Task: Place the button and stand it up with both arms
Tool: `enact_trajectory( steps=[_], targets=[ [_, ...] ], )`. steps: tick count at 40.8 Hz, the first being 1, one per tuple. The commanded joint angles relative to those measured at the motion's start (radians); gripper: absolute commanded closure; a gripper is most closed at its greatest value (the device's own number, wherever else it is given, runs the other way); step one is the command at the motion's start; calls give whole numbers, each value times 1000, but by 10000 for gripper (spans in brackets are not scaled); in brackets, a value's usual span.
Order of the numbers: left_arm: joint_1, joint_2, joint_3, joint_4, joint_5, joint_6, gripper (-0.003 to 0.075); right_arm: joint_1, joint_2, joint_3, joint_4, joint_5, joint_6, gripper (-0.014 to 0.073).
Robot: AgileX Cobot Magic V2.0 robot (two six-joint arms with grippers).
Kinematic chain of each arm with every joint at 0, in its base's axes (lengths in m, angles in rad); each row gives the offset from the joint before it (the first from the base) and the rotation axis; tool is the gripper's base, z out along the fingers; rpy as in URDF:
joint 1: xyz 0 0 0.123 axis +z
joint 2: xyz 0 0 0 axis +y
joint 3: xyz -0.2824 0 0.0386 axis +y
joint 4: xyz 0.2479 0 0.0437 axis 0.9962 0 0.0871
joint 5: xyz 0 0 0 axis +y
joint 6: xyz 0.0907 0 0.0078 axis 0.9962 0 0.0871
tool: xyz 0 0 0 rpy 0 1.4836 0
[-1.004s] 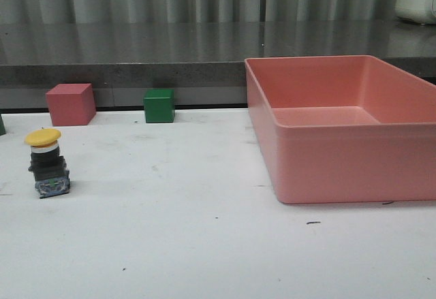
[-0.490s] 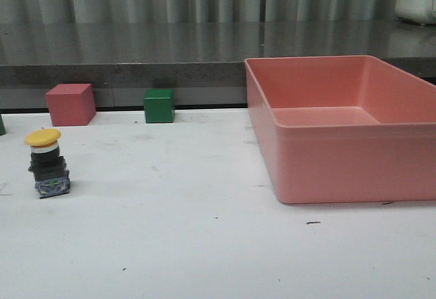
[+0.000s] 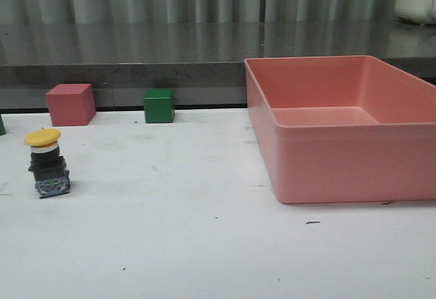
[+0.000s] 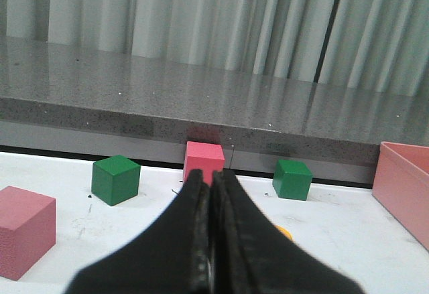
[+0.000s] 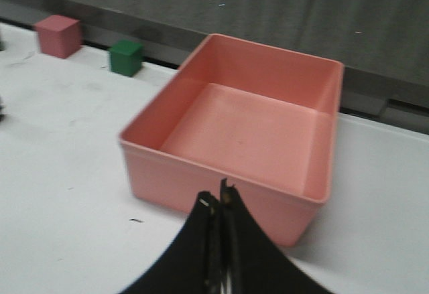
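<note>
The button (image 3: 47,163) stands upright on the white table at the left in the front view, yellow cap on top, bluish base down. No arm shows in the front view. In the left wrist view my left gripper (image 4: 212,175) is shut and empty, raised above the table; a sliver of the button's yellow cap (image 4: 285,233) peeks out beside its fingers. In the right wrist view my right gripper (image 5: 218,197) is shut and empty, in front of the pink bin (image 5: 201,164).
A large pink bin (image 3: 340,169) fills the right side of the table. A pink cube (image 3: 70,104) and a green cube (image 3: 159,105) sit at the back edge. The left wrist view shows another green cube (image 4: 116,179) and another pink cube (image 4: 23,230).
</note>
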Motion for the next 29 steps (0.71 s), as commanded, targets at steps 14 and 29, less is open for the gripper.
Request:
enact_trajectory(
  steps=[14,29],
  targets=[
    [1,-22,15,-7,-85,-1,740,-128,-184,393,-2,-544,-6,661],
    [1,-22,15,-7,-85,-1,740,-128,-188,454,-2,-619,-6,661]
  ],
)
